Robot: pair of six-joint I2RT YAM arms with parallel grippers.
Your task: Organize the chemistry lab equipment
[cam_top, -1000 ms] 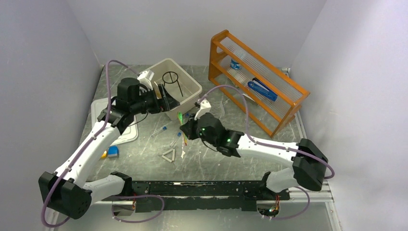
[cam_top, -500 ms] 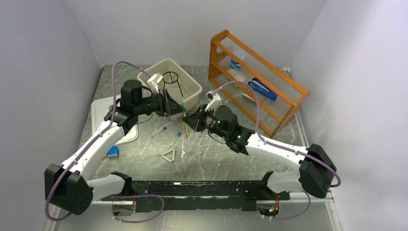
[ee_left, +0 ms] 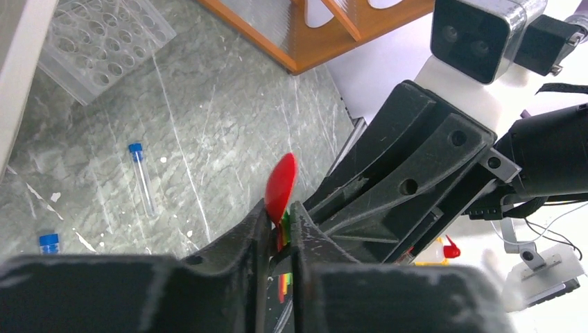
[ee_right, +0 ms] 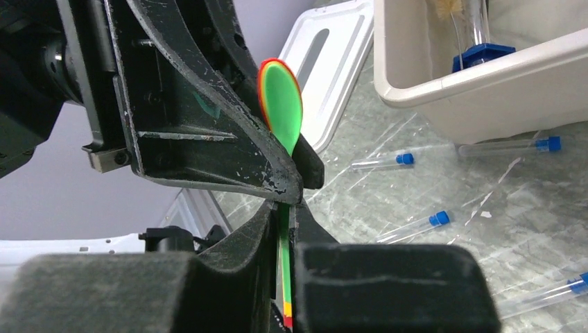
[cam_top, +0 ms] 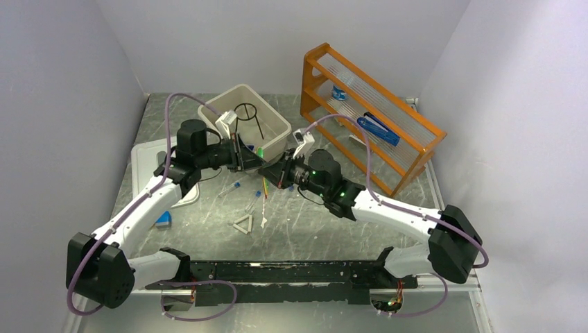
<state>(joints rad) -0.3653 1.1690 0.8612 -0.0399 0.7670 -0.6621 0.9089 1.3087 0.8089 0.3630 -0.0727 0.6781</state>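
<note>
Leftmost in the overhead view, a white lid lies flat on the table, with a small blue block nearer the arm bases. From that side the left arm reaches to the middle of the table, where the left gripper meets the right one just in front of the beige tub. A black wire stand stands inside the tub.

Both grippers hold the same stacked plastic spoons. Their own cameras show one face of the bowl green and the other red. The left gripper's jaws are pinched on the stem just under the bowl. From its wrist camera the red bowl sticks out past the fingertips, pointing toward the orange rack. Seen from overhead, the long axis runs from the bowl, at the tub end, back toward the near edge of the table. How steeply it tilts cannot be told.

Below the grippers several blue-capped test tubes lie loose on the table, pointing different ways, and a small wire triangle lies nearer the arm bases.

Next to the right, the right gripper is clamped on the handle, lower down than the left one's grip, fingers nearly together. In its wrist camera the green bowl rises above its fingertips.

Farthest right, the orange rack stands slantwise at the back of the table, well apart from the grippers.
</note>
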